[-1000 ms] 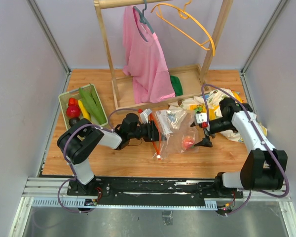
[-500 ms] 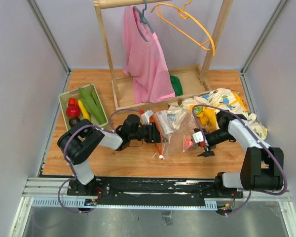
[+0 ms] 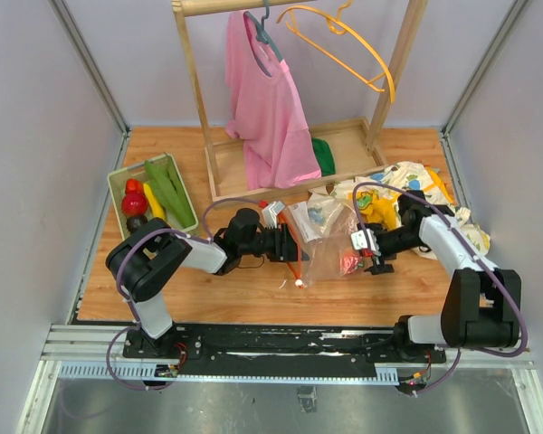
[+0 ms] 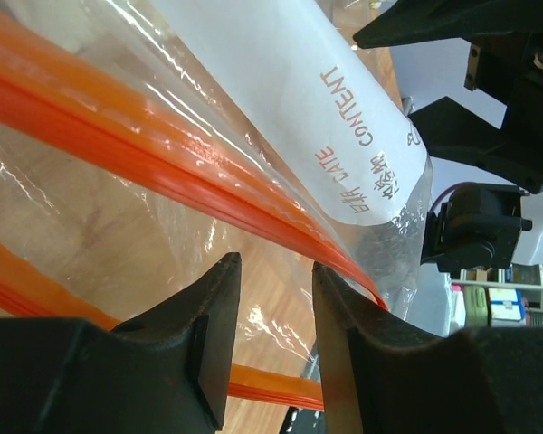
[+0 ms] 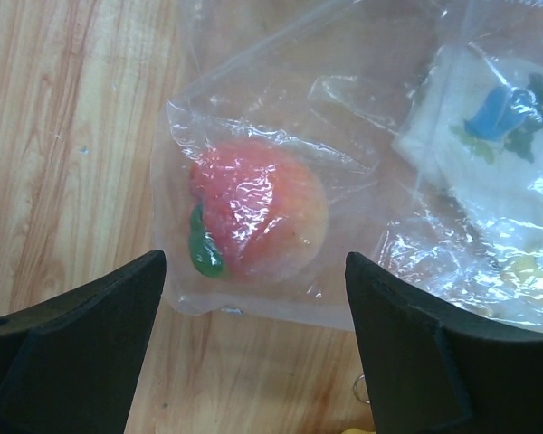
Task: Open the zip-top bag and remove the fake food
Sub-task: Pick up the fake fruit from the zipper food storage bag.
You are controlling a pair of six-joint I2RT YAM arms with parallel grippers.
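Top external view: a clear crinkly plastic zip-top bag (image 3: 319, 237) lies on the brown wooden table (image 3: 208, 289), in the middle, between the two arms. The left gripper (image 3: 287, 244) is at the bag's mouth, by the orange-red strip. The right gripper (image 3: 371, 258) is at the other end of the bag. It is just beside a small round peach-and-red plastic fruit (image 3: 347, 263) that sits inside the bag. More fake food (image 3: 163, 188), red, yellow and green pieces, sits in a pale green plastic tray (image 3: 114, 194) well off to the left. Behind the bag stands a wooden clothes rack (image 3: 196, 99) with a pink shirt (image 3: 267, 99) hanging on it. A white-and-yellow cloth with dinosaur pictures (image 3: 416, 181) lies bunched up behind the right gripper.

Left wrist view: the two black fingers (image 4: 208, 344) stand a little apart, with a narrow gap. The orange-red zipper strip (image 4: 145, 149) runs on a slant above them. A second orange strip crosses low in the gap, and clear plastic shows there too. I cannot tell if the fingers pinch it. A white label (image 4: 344, 108) with red letters is on the bag.

Right wrist view: the black fingers (image 5: 81, 334) stand wide apart, one on each side of the plastic fruit, and they hold nothing. The fruit has a green leaf. It is tucked in a corner of the bag, over the table. A bit of the cloth shows through the plastic at the top right.
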